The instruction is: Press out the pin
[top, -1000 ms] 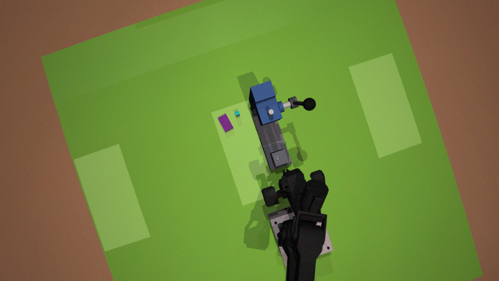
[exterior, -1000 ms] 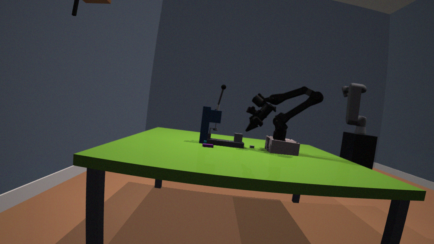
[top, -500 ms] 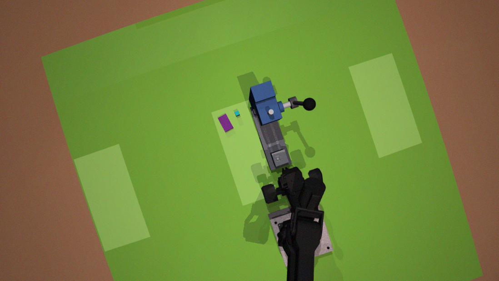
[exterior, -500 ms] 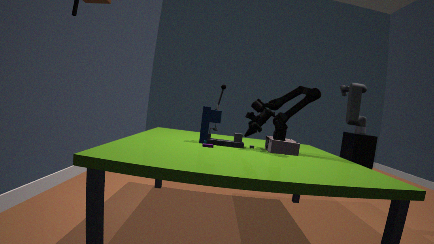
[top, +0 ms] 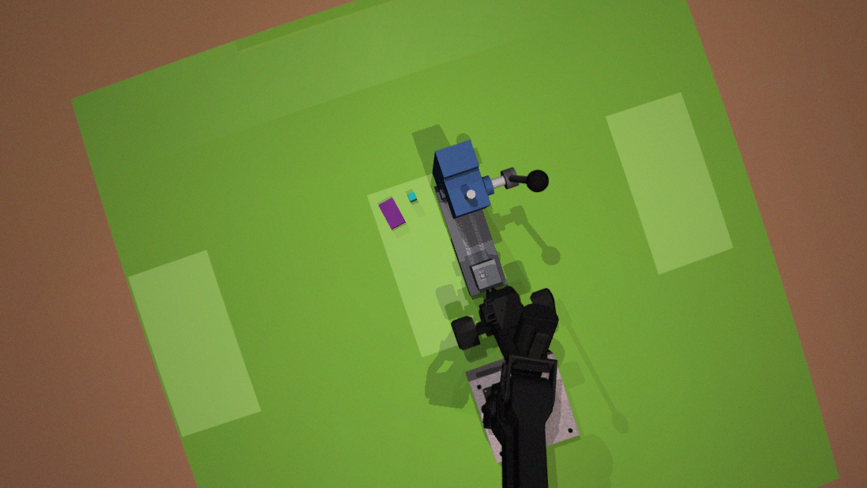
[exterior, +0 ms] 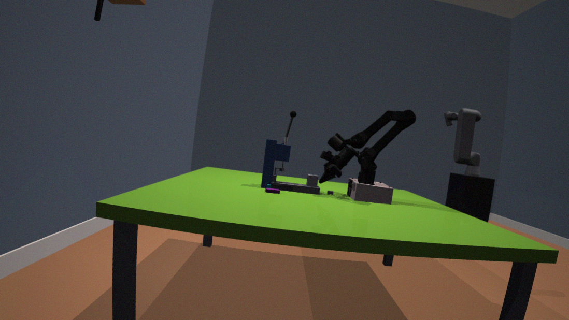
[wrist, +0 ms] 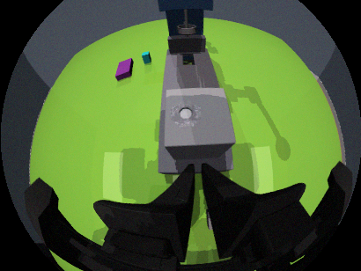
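Wrist view: hand point(top: 489, 292) point(exterior: 319, 182) point(wrist: 197, 168) has fingers nearly together, nothing between; block point(top: 489, 266) point(exterior: 312, 180) point(wrist: 200, 134) upright on near end of press bed point(top: 463, 245) point(exterior: 294, 187) point(wrist: 173, 75), well apart from punch point(exterior: 282, 169) point(wrist: 187, 29); likely step is pushing it along.

Risks: fingertips low and close to the block's near face, so an off-centre push could turn it; the pin point(top: 482, 275) point(wrist: 186, 113) looks off-centre in the top, so lining up by block middle could leave it beside the punch; too low an approach could catch the bed end; pulling the lever point(top: 537, 180) point(exterior: 289, 127) before alignment could jam the punch on solid block.

Surface: bright green tabletop point(top: 272, 182) point(exterior: 239, 214) point(wrist: 79, 110), paler patches, shadows; purple piece point(top: 392, 213) point(exterior: 272, 190) point(wrist: 124, 69) and teal cube point(top: 412, 196) point(exterior: 268, 185) point(wrist: 146, 57) beside press; room: blue-grey walls, orange-brown floor point(top: 36, 242) point(exterior: 199, 278), grey arm point(exterior: 464, 135) on dark stand point(exterior: 469, 194).
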Available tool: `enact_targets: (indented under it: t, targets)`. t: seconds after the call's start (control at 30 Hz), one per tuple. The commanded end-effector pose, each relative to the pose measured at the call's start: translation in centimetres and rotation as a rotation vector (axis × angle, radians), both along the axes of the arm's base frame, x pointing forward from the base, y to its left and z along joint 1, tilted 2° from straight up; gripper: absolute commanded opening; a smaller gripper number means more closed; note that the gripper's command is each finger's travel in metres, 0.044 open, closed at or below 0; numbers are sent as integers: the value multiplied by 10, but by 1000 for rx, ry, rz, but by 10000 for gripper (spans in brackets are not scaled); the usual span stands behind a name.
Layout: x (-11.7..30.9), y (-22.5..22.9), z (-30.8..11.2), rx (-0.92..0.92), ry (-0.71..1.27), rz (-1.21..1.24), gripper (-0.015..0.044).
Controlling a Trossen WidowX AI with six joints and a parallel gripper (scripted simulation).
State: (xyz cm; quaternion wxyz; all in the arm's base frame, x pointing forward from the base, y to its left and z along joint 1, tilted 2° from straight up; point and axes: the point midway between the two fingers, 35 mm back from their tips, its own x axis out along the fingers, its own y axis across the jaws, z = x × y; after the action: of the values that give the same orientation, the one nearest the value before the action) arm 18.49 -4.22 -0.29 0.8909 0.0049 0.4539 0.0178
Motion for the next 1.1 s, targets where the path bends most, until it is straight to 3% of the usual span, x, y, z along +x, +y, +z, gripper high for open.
enact_targets:
  t: [0.0,1.07]
  targets:
    - [7,-1,-1,-1,2,-6,30]
    - [53,1,-4,2,-95,-8,30]
